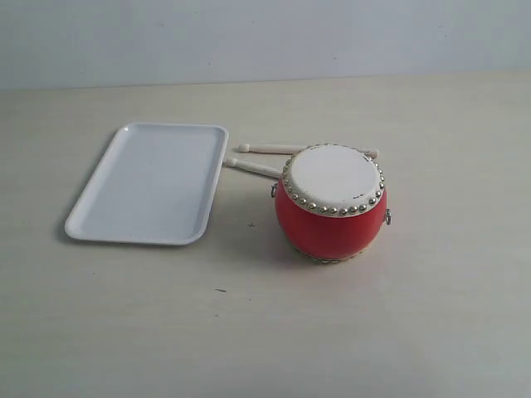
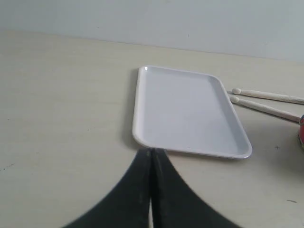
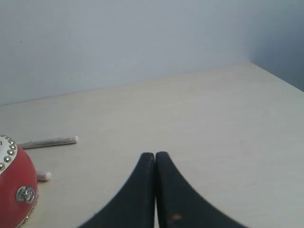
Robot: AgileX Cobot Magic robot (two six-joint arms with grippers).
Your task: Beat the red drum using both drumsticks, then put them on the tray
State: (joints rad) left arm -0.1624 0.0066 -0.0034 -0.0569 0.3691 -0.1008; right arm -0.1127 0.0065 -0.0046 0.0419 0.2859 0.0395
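1. A pale wooden table [image 1: 415, 315] fills the scene, with a plain light wall [image 1: 265, 37] along its far edge.
2. The white tray [image 1: 149, 184] lies flat on the left part of the table, one long side running from near left to far right. Nothing lies in it.
3. The red drum [image 1: 332, 207] stands upright to the right of the tray and apart from it. Its off-white head, ringed with silver studs, faces up, and small metal rings show on its sides.
4. The two drumsticks [image 1: 274, 148] lie on the table just behind the drum, almost side by side, with their rounded tips pointing left toward the tray's far right corner.
5. The tip of the nearer stick sits just beside the tray's right rim. The drum covers its other end.
6. The farther stick passes behind the drum, and its end pokes out past the drum's right side.
7. The left gripper [image 2: 152, 159] has its dark fingers pressed together with nothing between them. It hangs over bare table, and the near end of the tray lies just ahead of the fingertips.
8. The right gripper [image 3: 155, 161] also has its fingers closed against each other and holds nothing. It hangs over bare table, with the drum and the stick ends off to one side.
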